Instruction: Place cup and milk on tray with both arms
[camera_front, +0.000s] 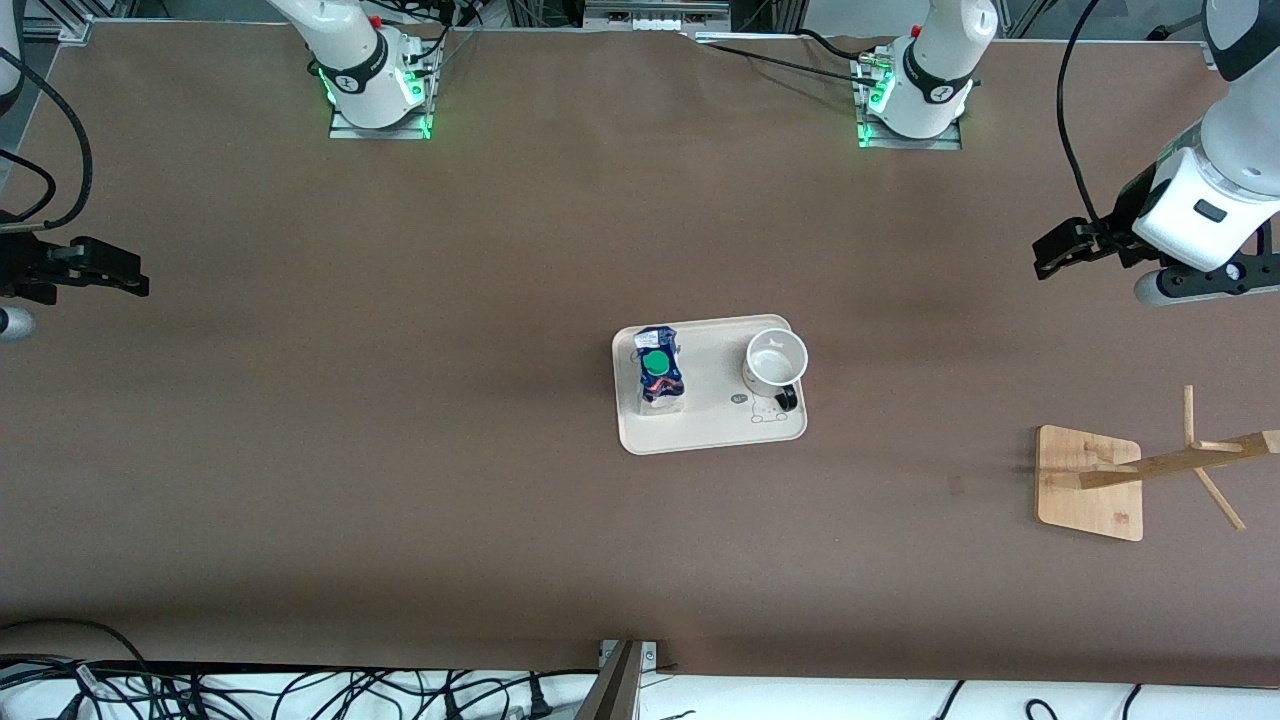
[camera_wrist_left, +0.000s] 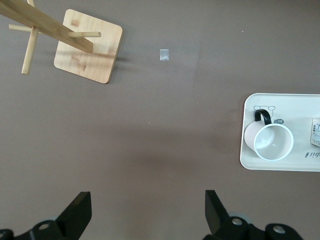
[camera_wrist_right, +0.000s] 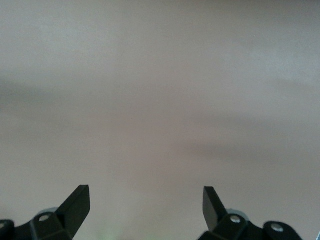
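Note:
The cream tray (camera_front: 712, 432) lies at the middle of the table. The milk carton (camera_front: 660, 366), dark blue and white with a green cap, stands on the tray at the right arm's end. The white cup (camera_front: 775, 360) stands on the tray at the left arm's end, its black handle toward the front camera. The left wrist view shows the tray (camera_wrist_left: 300, 106) and the cup (camera_wrist_left: 272, 141). My left gripper (camera_front: 1050, 252) is open and empty at the left arm's end of the table (camera_wrist_left: 147, 210). My right gripper (camera_front: 125, 280) is open and empty at the right arm's end (camera_wrist_right: 146, 205).
A wooden rack with a square base (camera_front: 1088, 482) and slanted pegged pole (camera_front: 1180, 462) stands at the left arm's end, nearer the front camera; it also shows in the left wrist view (camera_wrist_left: 89, 46). Cables (camera_front: 250, 692) lie along the table's front edge.

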